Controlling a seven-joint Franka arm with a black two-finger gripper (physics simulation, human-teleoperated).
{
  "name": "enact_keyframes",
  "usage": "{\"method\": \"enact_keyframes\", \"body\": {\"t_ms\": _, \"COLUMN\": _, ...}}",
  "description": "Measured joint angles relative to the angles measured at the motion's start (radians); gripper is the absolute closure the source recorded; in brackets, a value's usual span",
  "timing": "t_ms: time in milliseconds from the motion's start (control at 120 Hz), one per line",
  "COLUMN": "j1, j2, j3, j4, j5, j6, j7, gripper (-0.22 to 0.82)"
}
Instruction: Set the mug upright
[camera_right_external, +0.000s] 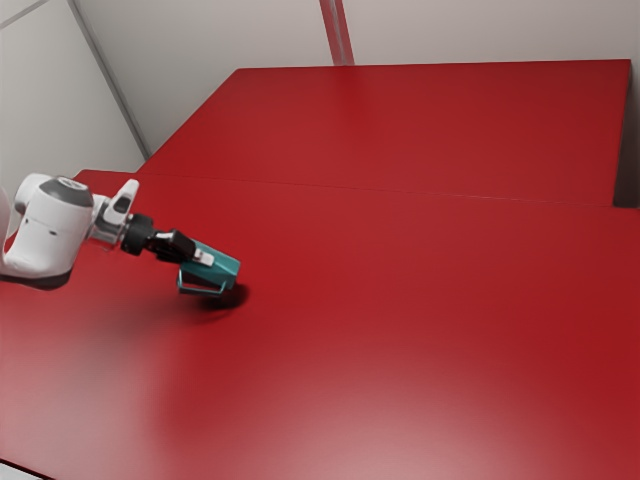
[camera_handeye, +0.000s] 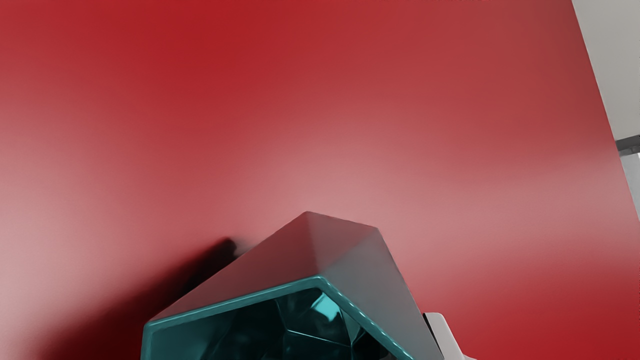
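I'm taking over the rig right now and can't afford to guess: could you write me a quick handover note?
Claw: the black two-finger claw looks shut on the mug, outer finger against its wall.
Mug: the teal, faceted, glossy mug is tilted, mouth toward the claw, base slanting down toward the red table. Whether it touches the table, I can't tell.
Done: mug gripped, it seems.
Left: turn it upright, set it on its base, let go.

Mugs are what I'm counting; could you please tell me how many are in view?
1: the teal mug, tilted, at the gripper, over the red table.
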Motion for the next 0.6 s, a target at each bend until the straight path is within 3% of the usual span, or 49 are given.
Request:
{"method": "enact_keyframes", "body": {"t_ms": 242, "j1": -0.092, "j2": -0.073, "j3": 0.006, "j4": 0.001, "j5": 0.09, "j6": 0.018, "j7": -0.03, "gripper": 0.76}}
{"method": "enact_keyframes", "body": {"t_ms": 425, "j1": -0.276, "j2": -0.105, "j3": 0.139, "j4": 0.002, "j5": 0.192, "j6": 0.05, "j7": -0.085, "gripper": 0.76}}
{"method": "enact_keyframes", "body": {"t_ms": 600, "j1": -0.313, "j2": -0.149, "j3": 0.155, "j4": 0.002, "j5": 0.359, "j6": 0.073, "j7": -0.169, "gripper": 0.78}}
